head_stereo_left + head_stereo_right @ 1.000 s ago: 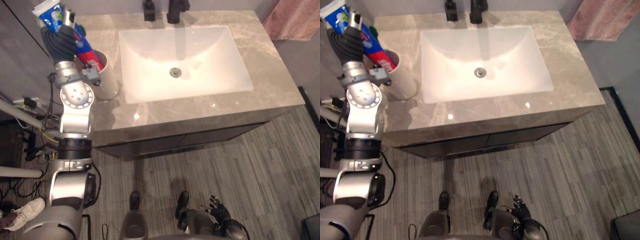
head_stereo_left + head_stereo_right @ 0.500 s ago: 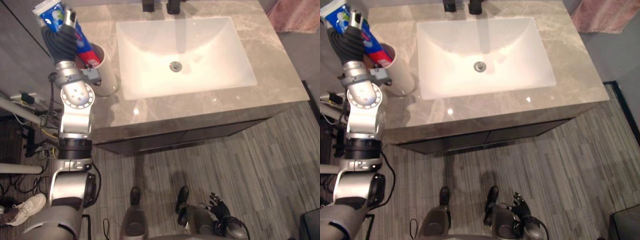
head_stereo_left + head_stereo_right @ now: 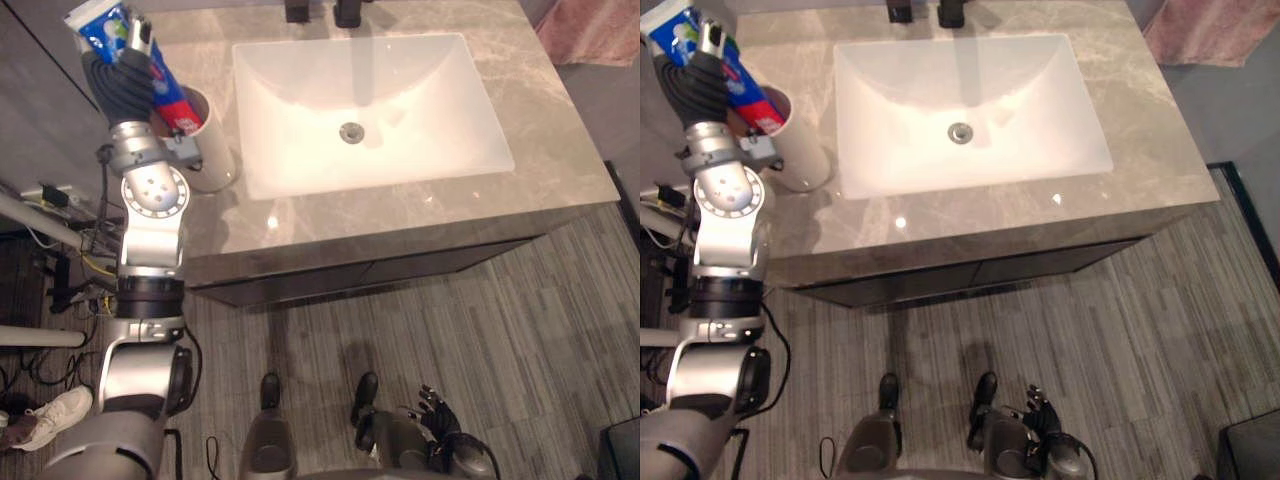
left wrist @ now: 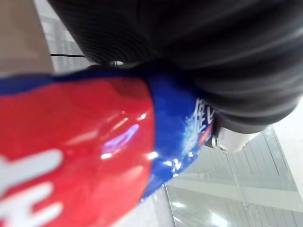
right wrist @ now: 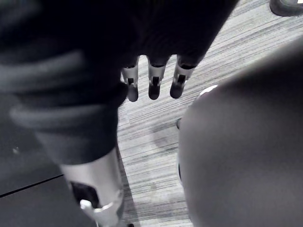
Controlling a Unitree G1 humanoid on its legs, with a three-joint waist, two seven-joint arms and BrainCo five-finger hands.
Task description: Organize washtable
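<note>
Grey veined marble forms the washtable (image 3: pixel 420 215), with a white rectangular basin (image 3: pixel 440 110) sunk in its middle and a black faucet (image 3: pixel 348 10) at the far edge. A pink towel (image 3: pixel 590 30) hangs at the far right, and striped grey flooring runs along the near side.

A white cup (image 3: pixel 212 160) stands on the counter just left of the basin. The toothpaste tube (image 3: pixel 105 28), blue at its upper end and red lower down, leans to the far left with its red end in the cup's mouth. The left hand (image 3: pixel 122 80) has its fingers curled round the tube's middle. In the left wrist view the glossy tube lies pressed against the hand's dark cover.

The right hand (image 3: pixel 437 415) hangs low over the floor with straight, relaxed fingers and carries nothing.

The tube looks light, soft and slick, so a hard squeeze would likely dent it or make it slide. A moderate hold around its middle, as here, seems best. The cup looks light too and could tip if the tube drags on its rim.
</note>
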